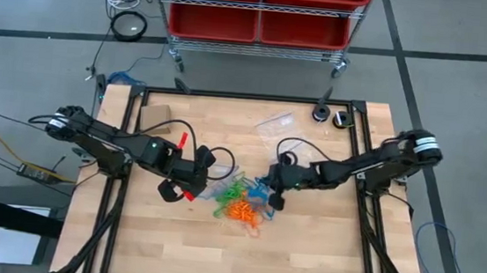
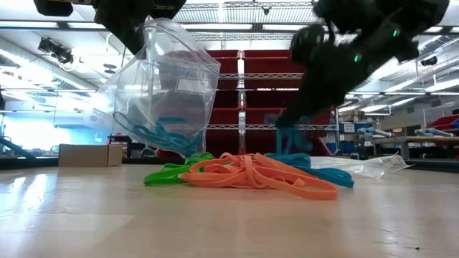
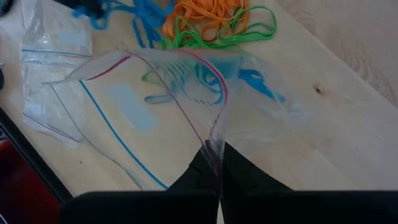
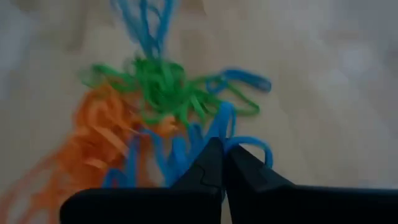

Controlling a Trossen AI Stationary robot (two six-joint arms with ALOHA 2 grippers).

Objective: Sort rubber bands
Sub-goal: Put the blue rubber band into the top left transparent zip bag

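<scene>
A tangle of rubber bands point(image 1: 239, 203) in orange point(image 2: 258, 175), green point(image 2: 168, 172) and blue point(image 2: 323, 170) lies on the wooden table's middle. My left gripper point(image 3: 217, 163), to the left of the pile, is shut on a clear zip bag point(image 2: 161, 79), which hangs open with blue bands point(image 2: 159, 135) inside it. My right gripper point(image 4: 222, 157) comes at the pile's right side, slanting down, and is shut on blue bands point(image 4: 199, 140). My left gripper pinches the zip bag's mouth edge point(image 3: 216, 144) between its two fingers, coming from above and slanting down. The bag hangs below the fingers with its mouth gaping, its bottom point(image 2: 183, 152) low by the pile. My right gripper pinches blue band strands point(image 4: 214, 134) at its fingertips, slanting down from the table's right. The strands run up from the pile point(image 2: 287, 136), and their other ends stay in the tangle.
A second clear zip bag point(image 1: 275, 126) lies flat toward the far edge. A tan cardboard box point(image 1: 155, 115) stands at the far left, and two tape rolls point(image 1: 321, 114) sit at the far right corner. A rack of red bins point(image 1: 259, 10) stands beyond the table.
</scene>
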